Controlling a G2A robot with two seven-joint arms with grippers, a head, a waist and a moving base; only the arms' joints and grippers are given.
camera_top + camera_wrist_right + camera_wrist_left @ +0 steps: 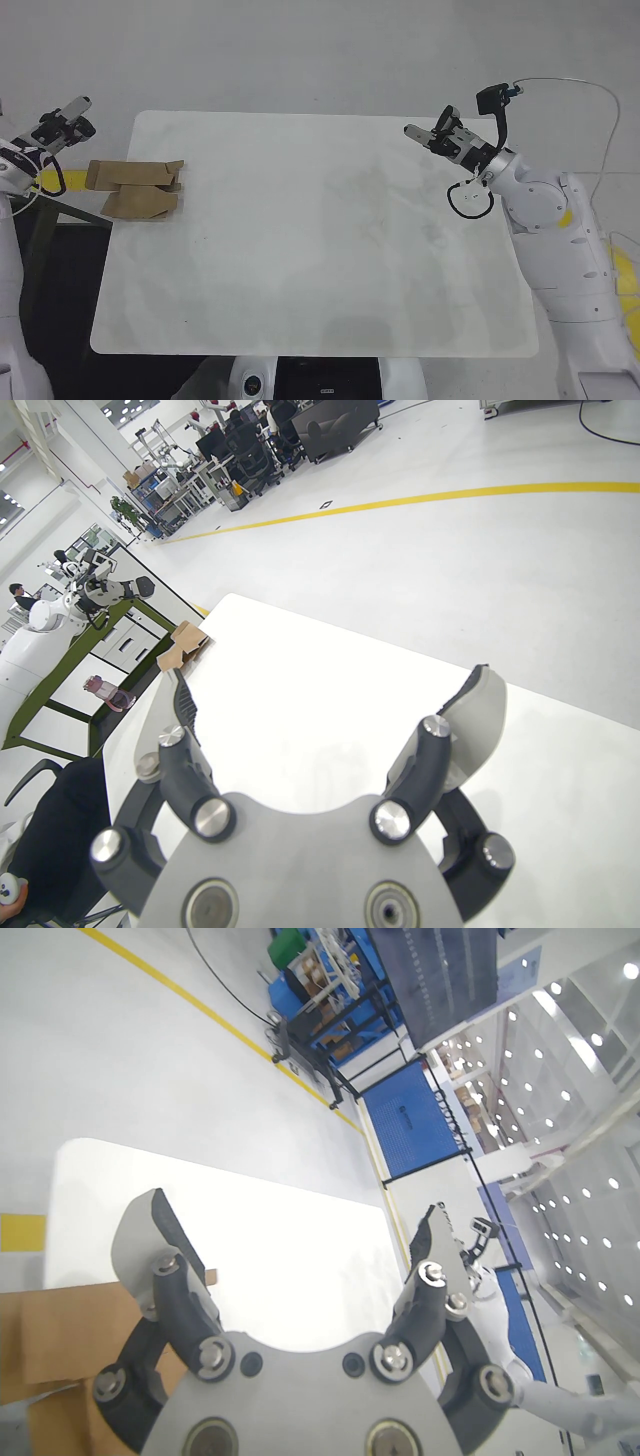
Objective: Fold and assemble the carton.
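With the left gripper (295, 1203) and right gripper (327, 672) both spread wide and empty, I am eyeing the flat brown carton (135, 188) overhanging the table's (320, 260) left edge near its far corner, judging it wants sliding fully aboard before folding.

the carton (135, 188) is brown cardboard, flat and unassembled, its flaps jutting unevenly. it lies at the table (320, 250) edge, part of it reaching past that edge. it sits near the jaws of the left gripper (72, 112), off to 1 side and not between them, and well apart from the jaws of the right gripper (428, 124).
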